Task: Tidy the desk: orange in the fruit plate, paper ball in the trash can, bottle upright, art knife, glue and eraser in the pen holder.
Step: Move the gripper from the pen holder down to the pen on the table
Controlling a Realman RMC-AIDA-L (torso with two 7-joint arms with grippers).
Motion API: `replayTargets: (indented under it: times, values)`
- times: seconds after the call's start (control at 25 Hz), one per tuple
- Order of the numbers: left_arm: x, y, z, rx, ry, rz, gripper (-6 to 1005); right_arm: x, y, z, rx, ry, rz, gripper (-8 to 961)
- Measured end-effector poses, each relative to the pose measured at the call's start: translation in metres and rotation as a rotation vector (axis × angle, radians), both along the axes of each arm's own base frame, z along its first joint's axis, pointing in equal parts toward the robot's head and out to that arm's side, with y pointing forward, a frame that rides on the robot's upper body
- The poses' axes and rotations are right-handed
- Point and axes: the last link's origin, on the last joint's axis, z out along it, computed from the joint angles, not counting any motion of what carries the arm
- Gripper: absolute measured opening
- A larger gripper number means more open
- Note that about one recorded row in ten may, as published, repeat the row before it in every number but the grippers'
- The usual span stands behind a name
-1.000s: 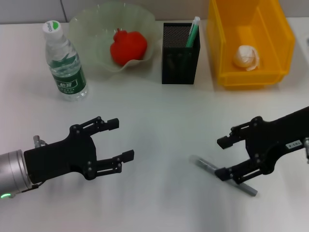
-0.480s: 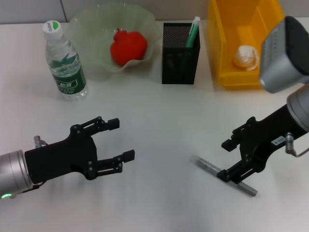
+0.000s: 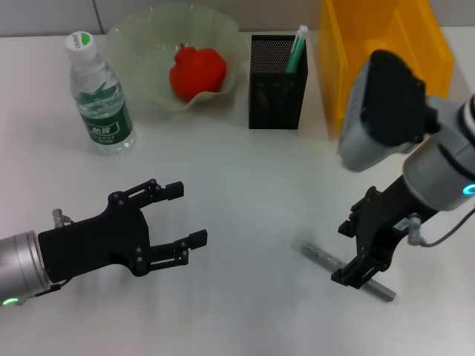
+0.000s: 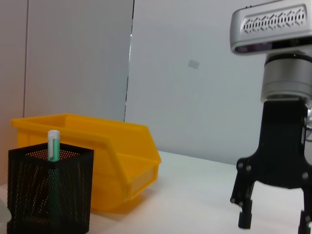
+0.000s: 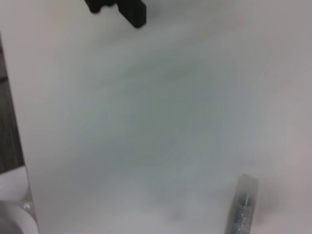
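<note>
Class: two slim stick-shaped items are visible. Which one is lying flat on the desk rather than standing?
The grey knife under the right gripper lies flat; the green stick stands in the black holder.

You have a plain white tabletop [image 3: 245, 170] under everything, matte and lightly shadowed. Behind it stands a pale grey wall [image 4: 195, 107], made of flat panels. In the left wrist view you can see a vertical seam [image 4: 128, 73] between two panels and a small square patch [image 4: 193, 64] on one of them.
</note>
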Motion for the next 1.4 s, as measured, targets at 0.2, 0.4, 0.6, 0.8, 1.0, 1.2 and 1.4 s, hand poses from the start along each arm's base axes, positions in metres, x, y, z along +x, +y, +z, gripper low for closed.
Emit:
replayTargets:
  times: [0.2,0.4,0.6,0.8,1.0,1.2,1.4]
  values:
    - [0.0,0.0,0.0,0.001,0.0,0.0,842,-0.002,-0.002,-0.012,-0.008,-0.035,0.036,768]
    - [0.0,0.001,0.0,0.003,-0.001,0.0,842,-0.001,-0.004,-0.023,-0.017,-0.069,0.066,749]
    - [0.0,0.0,0.0,0.004,-0.001,0.003,842,0.001,-0.003,-0.029,-0.019,-0.088,0.077,701]
    - [-0.001,-0.001,0.001,0.004,-0.004,0.005,842,0.001,-0.003,-0.033,-0.022,-0.092,0.088,653]
    - [-0.001,-0.002,0.001,0.003,-0.008,0.004,842,0.004,-0.002,-0.035,-0.02,-0.108,0.091,630]
    - [-0.001,-0.002,0.001,0.003,-0.008,0.004,842,0.005,-0.002,-0.036,-0.019,-0.112,0.094,608]
    - [-0.001,-0.002,0.001,0.002,-0.009,0.006,842,0.006,-0.003,-0.038,-0.021,-0.114,0.101,578]
